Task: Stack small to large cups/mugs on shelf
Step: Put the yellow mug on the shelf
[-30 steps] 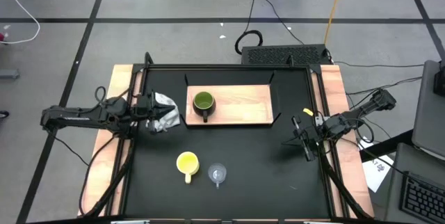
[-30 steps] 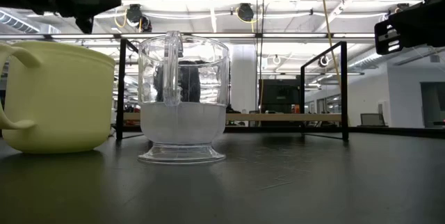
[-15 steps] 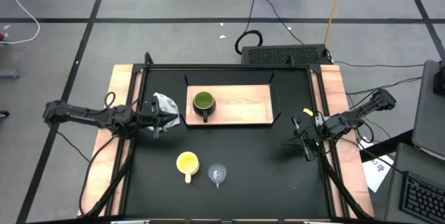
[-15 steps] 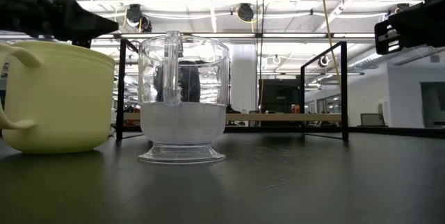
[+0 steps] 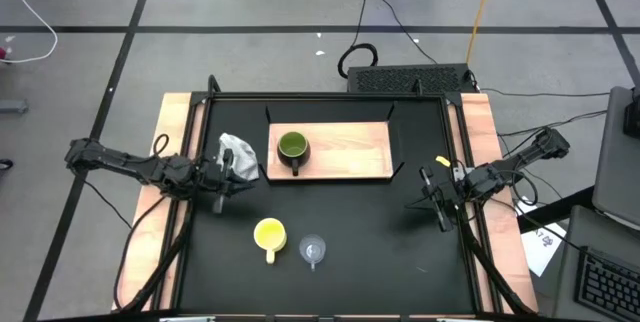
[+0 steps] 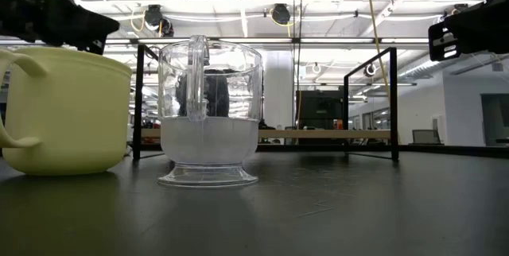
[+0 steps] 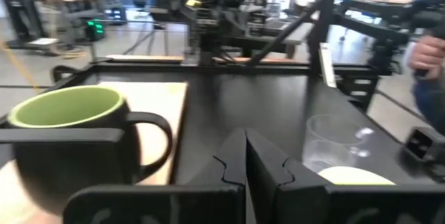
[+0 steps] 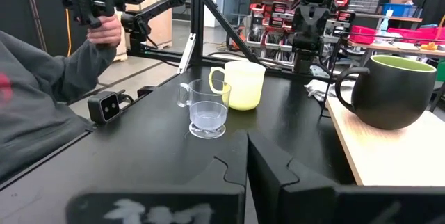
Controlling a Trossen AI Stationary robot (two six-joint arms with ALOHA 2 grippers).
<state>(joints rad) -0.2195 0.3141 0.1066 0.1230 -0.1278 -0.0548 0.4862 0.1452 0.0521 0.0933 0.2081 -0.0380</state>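
The olive-green mug (image 5: 292, 147) stands upright on the left part of the light-wood shelf (image 5: 350, 149); it also shows in the left wrist view (image 7: 69, 140). The yellow mug (image 5: 269, 234) and the clear glass cup (image 5: 314, 251) stand side by side on the black table near its front. My left gripper (image 5: 228, 176) is shut and empty, just near of the grey-white cloth wad (image 5: 238, 152) and left of the shelf. My right gripper (image 5: 432, 200) is shut and empty near the table's right edge.
A dark metal frame (image 5: 330, 97) runs round the table top, with pale wood planks (image 5: 480, 122) at both sides. In the right wrist view a person's arm and sleeve (image 8: 42, 92) show beyond the table, and a small black camera box (image 8: 104, 106) sits by the table's edge.
My left gripper has drawn back from the cloth wad, going down and a little toward the table's near-left side. The cloth wad now lies free beside it. The mugs, the glass cup and my right arm have kept still.
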